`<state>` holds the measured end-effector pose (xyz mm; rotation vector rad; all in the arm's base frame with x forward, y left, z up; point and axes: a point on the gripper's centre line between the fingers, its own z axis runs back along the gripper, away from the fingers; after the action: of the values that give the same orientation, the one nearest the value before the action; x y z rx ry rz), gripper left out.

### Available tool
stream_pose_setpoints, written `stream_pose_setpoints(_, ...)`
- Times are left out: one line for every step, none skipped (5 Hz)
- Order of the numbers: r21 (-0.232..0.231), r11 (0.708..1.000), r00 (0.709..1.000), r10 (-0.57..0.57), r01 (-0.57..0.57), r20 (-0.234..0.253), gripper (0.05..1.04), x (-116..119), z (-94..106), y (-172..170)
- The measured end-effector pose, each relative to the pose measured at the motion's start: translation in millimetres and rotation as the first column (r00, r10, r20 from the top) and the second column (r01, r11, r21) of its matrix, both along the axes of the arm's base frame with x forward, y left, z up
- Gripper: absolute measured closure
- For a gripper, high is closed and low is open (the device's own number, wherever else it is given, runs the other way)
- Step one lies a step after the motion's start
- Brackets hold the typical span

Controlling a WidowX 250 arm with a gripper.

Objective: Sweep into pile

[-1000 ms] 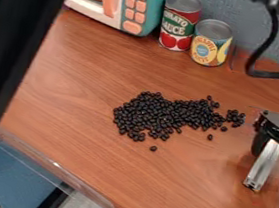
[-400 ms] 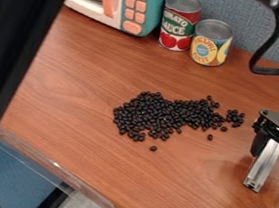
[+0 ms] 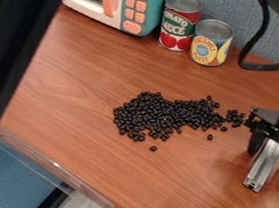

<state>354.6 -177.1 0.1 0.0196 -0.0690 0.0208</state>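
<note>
Black beans [image 3: 161, 114] lie in an uneven patch around the middle of the table [image 3: 94, 144]. The patch is broad and thick toward the left and thins toward the right, with a small cluster at that end and a few loose beans beside it, one toward the table's front edge. The gripper [image 3: 270, 163] hangs near the table's right edge, apart from the beans. Its jaws are spread, with a silver bar [image 3: 262, 171] between them; whether they touch it, I cannot tell. Near the far edge stand a red-labelled can [image 3: 179, 24] and a yellow-labelled can [image 3: 211, 43], upright, with a toy microwave [image 3: 149, 6] to their left.
</note>
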Motion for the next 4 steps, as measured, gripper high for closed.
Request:
stream_pose_setpoints(0.002, 1.0, 1.0, 0.001, -0.001, -0.019, 0.216, -1.2, -5.9, 2.7)
stream_pose_setpoints(-0.003, 1.0, 1.0, -0.006, 0.006, -0.023, 0.523, -0.8, -6.8, 3.4)
stream_pose_setpoints(-0.006, 1.0, 1.0, -0.007, 0.006, -0.025, 0.691, -1.2, -6.2, 3.0)
stream_pose_setpoints(-0.01, 1.0, 1.0, 0.001, -0.002, -0.02, 0.692, -2.0, -7.0, 4.5)
